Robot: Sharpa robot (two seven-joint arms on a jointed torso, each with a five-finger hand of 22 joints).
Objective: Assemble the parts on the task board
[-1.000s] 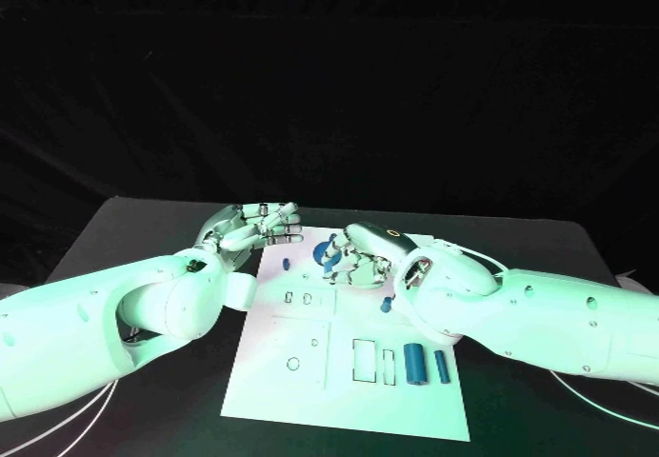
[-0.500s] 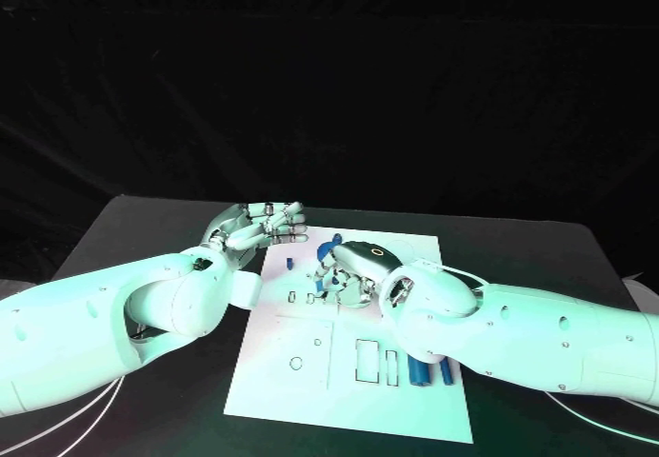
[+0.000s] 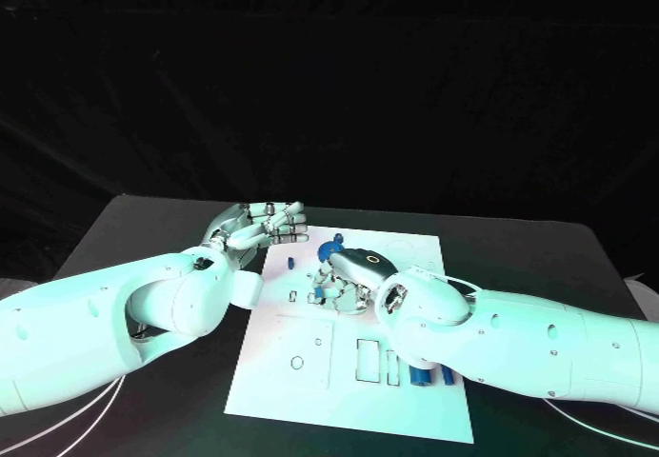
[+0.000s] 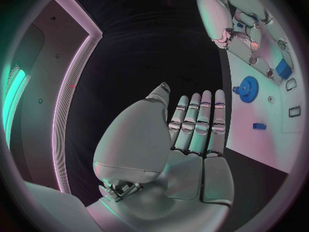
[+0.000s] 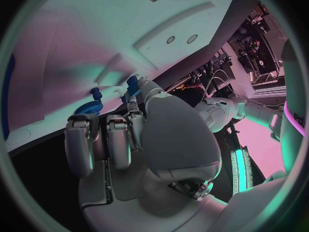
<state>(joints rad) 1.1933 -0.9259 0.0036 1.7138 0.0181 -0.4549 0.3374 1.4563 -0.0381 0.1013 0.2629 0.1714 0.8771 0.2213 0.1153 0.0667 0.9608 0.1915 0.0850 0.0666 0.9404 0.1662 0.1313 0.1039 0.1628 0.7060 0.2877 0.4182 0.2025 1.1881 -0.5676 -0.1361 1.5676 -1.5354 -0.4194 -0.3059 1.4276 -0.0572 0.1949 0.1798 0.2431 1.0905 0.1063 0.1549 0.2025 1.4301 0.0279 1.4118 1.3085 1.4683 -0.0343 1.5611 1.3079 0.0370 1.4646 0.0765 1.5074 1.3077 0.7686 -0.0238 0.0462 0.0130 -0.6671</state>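
Where the white task board lies at the centre of the black table in the head view, the right hand rests over the board's upper middle, fingers curled downward. In the right wrist view, the right hand's fingertips close on a small blue part held just beside a blue gear on the board. The gear also appears in the left wrist view, at the right of the frame, near a small blue block and a larger blue block.

The left hand sits at the board's upper left corner in the head view. The left wrist view shows its fingers extended side by side and straight, the thumb alongside, holding nothing, above the dark table just beside the board's edge.

Two blue cylinders lie at the board's lower right, partly hidden by the right arm. Rectangular outlines mark the board left of them.
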